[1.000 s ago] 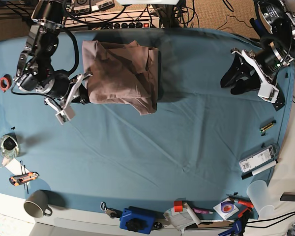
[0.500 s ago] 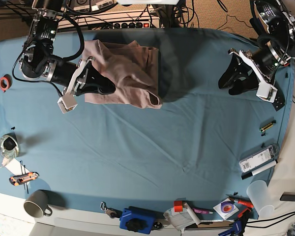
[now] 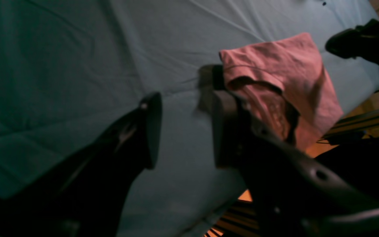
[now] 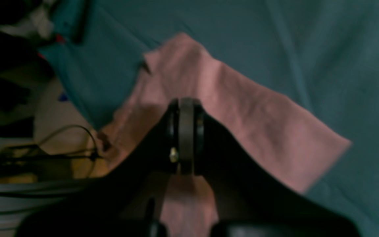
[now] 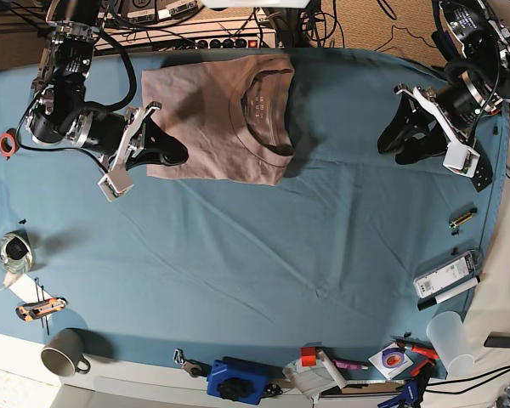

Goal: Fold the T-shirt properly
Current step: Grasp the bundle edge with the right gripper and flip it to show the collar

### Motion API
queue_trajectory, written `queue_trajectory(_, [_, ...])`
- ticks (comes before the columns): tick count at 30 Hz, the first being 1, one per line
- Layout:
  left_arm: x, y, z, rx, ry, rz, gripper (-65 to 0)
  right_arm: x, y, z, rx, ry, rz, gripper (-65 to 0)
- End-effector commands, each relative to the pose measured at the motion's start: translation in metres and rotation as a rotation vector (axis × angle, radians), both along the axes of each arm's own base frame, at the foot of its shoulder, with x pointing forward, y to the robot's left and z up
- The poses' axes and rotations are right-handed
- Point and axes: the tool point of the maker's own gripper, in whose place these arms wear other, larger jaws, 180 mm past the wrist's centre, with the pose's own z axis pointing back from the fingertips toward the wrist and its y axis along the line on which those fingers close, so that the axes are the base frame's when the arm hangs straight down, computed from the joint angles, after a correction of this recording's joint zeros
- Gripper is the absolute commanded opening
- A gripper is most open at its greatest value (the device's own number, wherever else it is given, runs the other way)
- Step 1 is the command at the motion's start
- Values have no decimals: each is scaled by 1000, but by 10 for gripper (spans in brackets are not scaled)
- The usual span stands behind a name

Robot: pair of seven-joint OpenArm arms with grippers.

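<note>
T-shirt (image 5: 212,119) lay folded into a rough rectangle at the far edge of the table cloth (image 5: 263,255), left of centre in the base view. Collar side faced up, round neckline with inside label showing toward the right end of the fold. Fabric wrinkled, bottom right corner a bit uneven.

Right gripper (image 5: 172,153) sat at the shirt's near-left corner, over its edge. Jaws pressed together. In the right wrist view the closed tips (image 4: 185,108) were over pink cloth (image 4: 258,118); could not tell whether any fabric was pinched between them or if they just touched the top. Wrist view blurred.

Left gripper (image 5: 391,140) was over bare table cloth on the far right, well apart from the shirt. Jaws spread, nothing between them. Left wrist view showed both dark fingers (image 3: 150,131) apart with only blue cloth (image 3: 61,65) in the gap, shirt (image 3: 275,72) further off behind one finger, neckline visible.

Clutter along the near table edge: grey mug (image 5: 61,352) at the left corner, orange utility knife (image 5: 41,308) just above it, blue box (image 5: 236,380) near the middle, clear plastic cup (image 5: 452,340) on the right, white remote-like device (image 5: 446,274) and a marker beside it. Red tape roll (image 5: 8,143) at the left edge near the right arm. Power strip and cables behind the table's far edge.
</note>
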Motion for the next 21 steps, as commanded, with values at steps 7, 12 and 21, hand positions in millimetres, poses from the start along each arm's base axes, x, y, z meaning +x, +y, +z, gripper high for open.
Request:
queue_trajectory(7, [4, -1, 13, -13, -55, -2, -417, 0, 0, -16, 88, 79, -13, -650])
queue_trajectory(12, [4, -1, 13, -13, -55, -2, -417, -13, 21, -40, 152, 192, 40, -650])
queue_trajectory(21, [4, -1, 13, -13, -54, -2, -417, -20, 21, -107, 72, 419, 54, -650])
